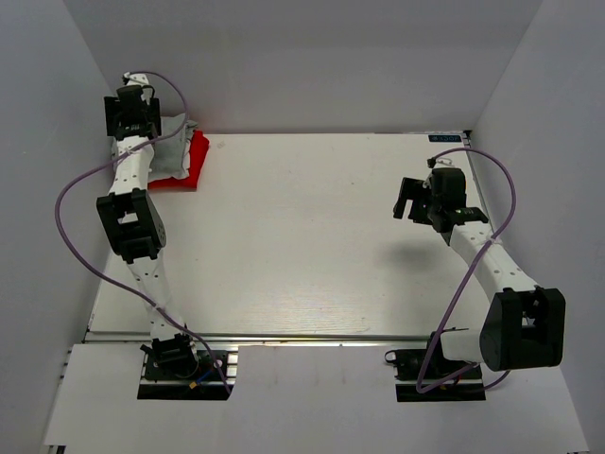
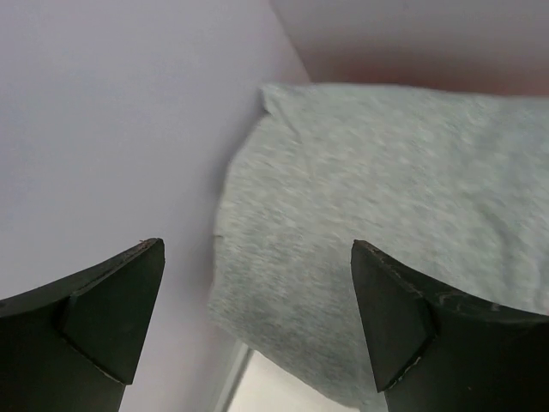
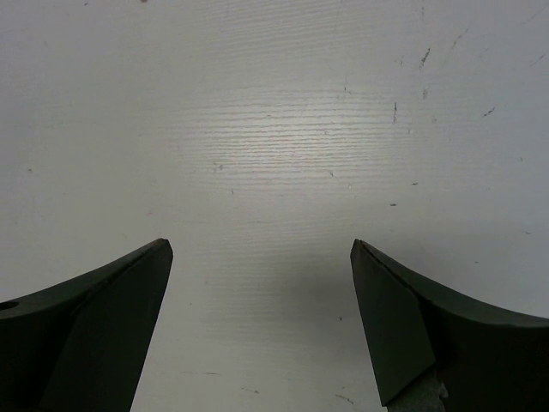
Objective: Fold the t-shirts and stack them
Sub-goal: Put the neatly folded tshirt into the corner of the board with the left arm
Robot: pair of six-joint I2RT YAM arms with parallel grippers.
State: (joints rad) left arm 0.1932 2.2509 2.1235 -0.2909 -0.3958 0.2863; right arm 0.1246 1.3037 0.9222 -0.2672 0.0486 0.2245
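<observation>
**Top external view.** The white counter (image 1: 312, 246) is bare across its middle. At the far left corner lies a folded red t-shirt (image 1: 192, 163), tight against the left wall (image 1: 43, 170). A paler heather-grey t-shirt (image 1: 176, 128) lies on top of it, largely covered by the left arm. The left arm reaches from its base at the near edge to that corner, and the left gripper (image 1: 132, 115) hangs over the pile. From here I cannot tell how its jaws stand. The right gripper (image 1: 409, 202) hovers over the right side of the counter, well apart from the shirts, with its jaws apart and nothing between them. A purple cable (image 1: 71, 194) loops beside each arm. A small dark label (image 1: 444, 138) sits at the far right corner.

**Left wrist view.** The heather-grey t-shirt (image 2: 386, 206) fills the right and middle of the frame, with its rounded folded edge beside the pale wall (image 2: 103, 120). A strip of counter shows just below the cloth. The two dark fingertips (image 2: 111, 309) stand wide apart above the shirt's near edge and hold nothing. The red shirt cannot be made out here, apart from a faint reddish tinge along the back wall.

**Right wrist view.** Only the bare counter (image 3: 274, 146) shows, white and lightly scuffed. The right gripper's fingertips (image 3: 403, 326) are spread wide over it, with no cloth in sight.
</observation>
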